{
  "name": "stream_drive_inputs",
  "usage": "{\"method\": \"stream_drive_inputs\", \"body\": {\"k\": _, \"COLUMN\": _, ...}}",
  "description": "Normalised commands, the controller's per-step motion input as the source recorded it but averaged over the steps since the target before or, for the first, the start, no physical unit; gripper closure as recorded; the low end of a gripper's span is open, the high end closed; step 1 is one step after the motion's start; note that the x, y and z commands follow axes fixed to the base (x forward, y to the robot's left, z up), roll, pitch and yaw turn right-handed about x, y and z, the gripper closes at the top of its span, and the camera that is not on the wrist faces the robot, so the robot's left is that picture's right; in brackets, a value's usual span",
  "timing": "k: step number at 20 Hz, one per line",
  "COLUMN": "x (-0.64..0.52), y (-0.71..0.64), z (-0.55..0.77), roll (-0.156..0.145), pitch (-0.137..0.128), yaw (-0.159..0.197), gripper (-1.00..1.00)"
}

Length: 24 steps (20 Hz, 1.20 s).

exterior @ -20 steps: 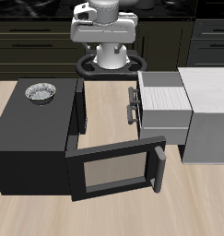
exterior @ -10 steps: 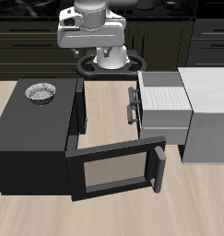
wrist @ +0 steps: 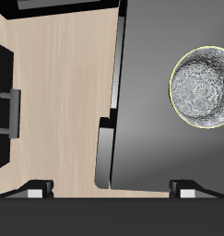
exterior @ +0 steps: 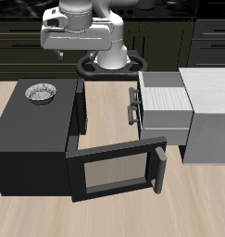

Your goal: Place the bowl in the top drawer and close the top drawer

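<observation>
1. your arm has swung across the back of the table over the last second, from roughly above the gap between the two cabinets toward the black box cabinet (exterior: 31,134). it now hangs high, with the gripper (wrist: 111,190) looking straight down.
2. that swing matters: the wrist view now takes in the bowl (wrist: 203,86), so you are travelling to the pickup, not yet descending.
3. the bowl (exterior: 41,92) sits upright on top of the black box cabinet, near its back corner, untouched and in the same spot as before.
4. the claw is spread wide and holds nothing. both fingertips (wrist: 34,192) show only at the edge of the wrist view, well apart, and nothing lies between them.
5. the bowl is off to one side of the line between the fingers, so i judge you need more travel before lowering.
6. the top drawer (exterior: 165,100) stands pulled out of the light grey cabinet (exterior: 208,116), its dark handle (exterior: 133,104) facing the bare wooden table (exterior: 109,111). it has not moved, and no opening step is needed.
7. the large dark framed door (exterior: 118,171) hangs open near the table's front, well clear of your path.
8. the task is early: grasp, carry, drop and close all remain. a thin metal rim may slip, so i would centre carefully first.
</observation>
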Motion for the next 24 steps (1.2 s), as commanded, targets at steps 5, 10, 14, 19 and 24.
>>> {"method": "stream_drive_inputs", "body": {"k": 5, "x": 0.22, "y": -0.32, "z": 0.1, "roll": -0.043, "pitch": -0.038, "yaw": 0.006, "gripper": -1.0}}
{"method": "stream_drive_inputs", "body": {"k": 10, "x": 0.21, "y": -0.31, "z": 0.05, "roll": -0.047, "pitch": 0.005, "yaw": -0.012, "gripper": -1.0}}
{"method": "stream_drive_inputs", "body": {"k": 14, "x": 0.15, "y": -0.33, "z": 0.1, "roll": -0.032, "pitch": -0.015, "yaw": -0.013, "gripper": -1.0}}
{"method": "stream_drive_inputs", "body": {"k": 19, "x": 0.1, "y": -0.24, "z": 0.09, "roll": -0.014, "pitch": -0.006, "yaw": -0.013, "gripper": -1.0}}
{"method": "stream_drive_inputs", "body": {"k": 24, "x": 0.11, "y": -0.4, "z": 0.06, "roll": -0.036, "pitch": -0.005, "yaw": -0.037, "gripper": -1.0}}
